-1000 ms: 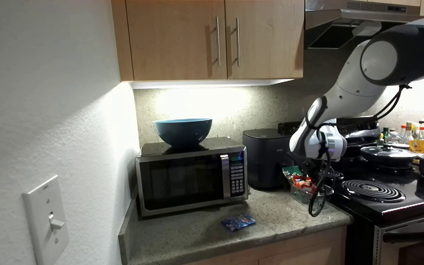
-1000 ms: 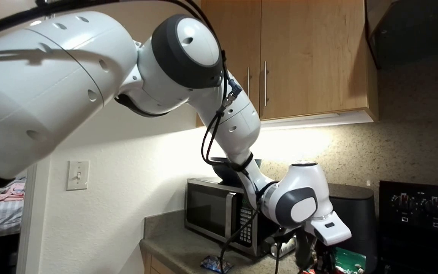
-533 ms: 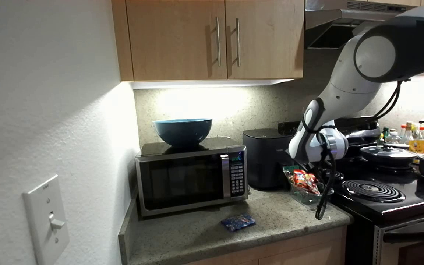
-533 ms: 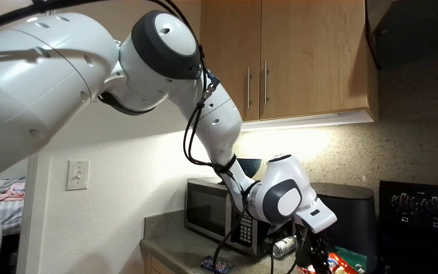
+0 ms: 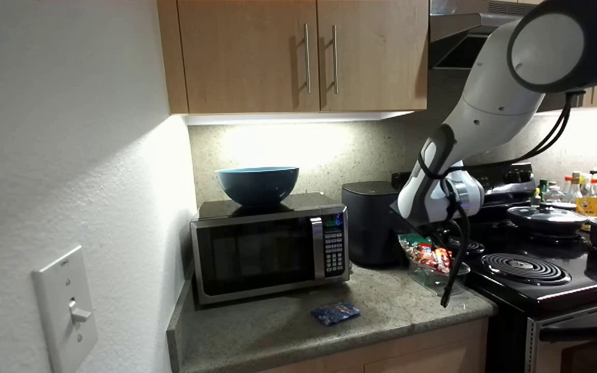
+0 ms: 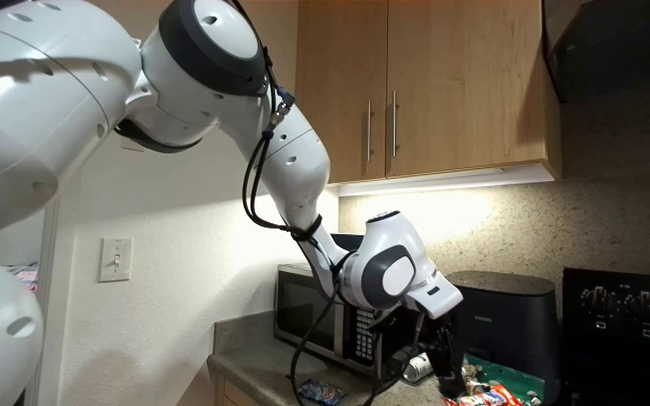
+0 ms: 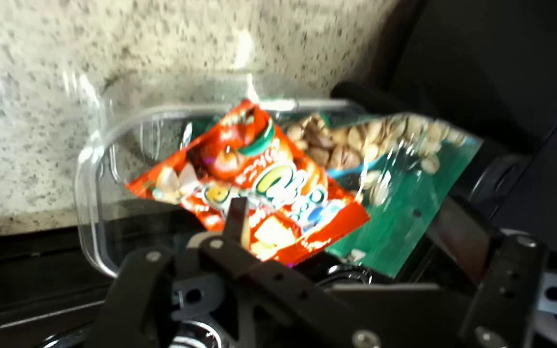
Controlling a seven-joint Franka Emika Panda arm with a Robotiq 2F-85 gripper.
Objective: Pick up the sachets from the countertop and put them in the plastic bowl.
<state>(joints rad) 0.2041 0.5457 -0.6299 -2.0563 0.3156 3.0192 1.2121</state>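
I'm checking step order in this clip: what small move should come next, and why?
Probably raise the gripper a little, clear of the plastic bowl, before turning to the blue sachet: the jaws stand wide apart, the red sachet appears to rest in the bowl, and the blue one lies on the countertop.

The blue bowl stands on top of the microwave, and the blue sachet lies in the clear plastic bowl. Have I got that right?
No: the blue sachet isn't in the clear plastic bowl; it lies on the countertop, as both exterior views show. The blue bowl does stand on top of the microwave.
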